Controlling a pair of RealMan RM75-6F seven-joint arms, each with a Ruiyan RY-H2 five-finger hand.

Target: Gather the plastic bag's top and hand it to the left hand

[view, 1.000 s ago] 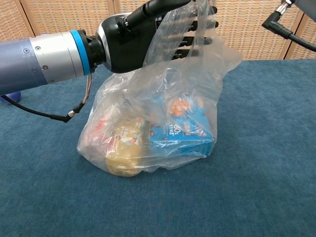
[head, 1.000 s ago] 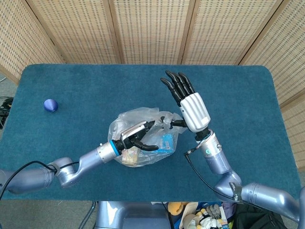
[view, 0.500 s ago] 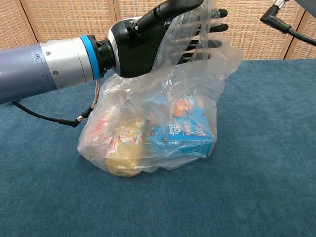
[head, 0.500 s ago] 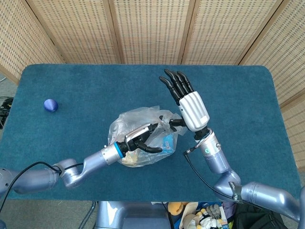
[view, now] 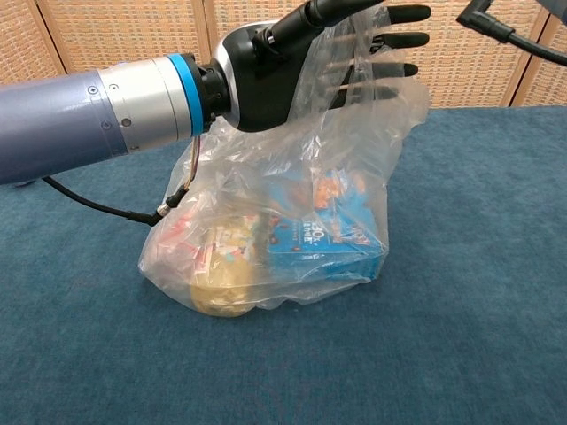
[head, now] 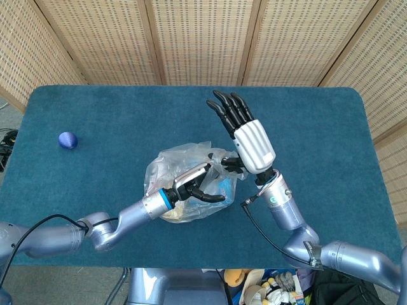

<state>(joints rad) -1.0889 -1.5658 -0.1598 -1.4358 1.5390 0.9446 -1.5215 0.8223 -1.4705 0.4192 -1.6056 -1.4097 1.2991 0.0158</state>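
A clear plastic bag [head: 184,171] [view: 275,221] stands mid-table with a blue box [view: 323,235] and yellowish snack packs [view: 221,279] inside. Its top is drawn upward, taut, out of the chest view's upper edge. My right hand [head: 249,143] is over the bag's right side, long fingers straight and spread toward the far edge. Its thumb holds the gathered plastic [head: 219,157]. My left hand [head: 196,184] [view: 283,62] reaches in from the left just below that top. Its fingers [view: 399,40] are spread behind the film and hold nothing.
A small blue ball [head: 67,140] lies far left on the blue table cloth [head: 318,127]. Wicker screens [head: 203,38] stand behind the table. A black cable [view: 487,22] of the right arm hangs at the chest view's top right.
My left hand has pushed further right, toward the lifted bag top, fingers still spread. The right hand has shifted slightly left. The bag has stayed in place.
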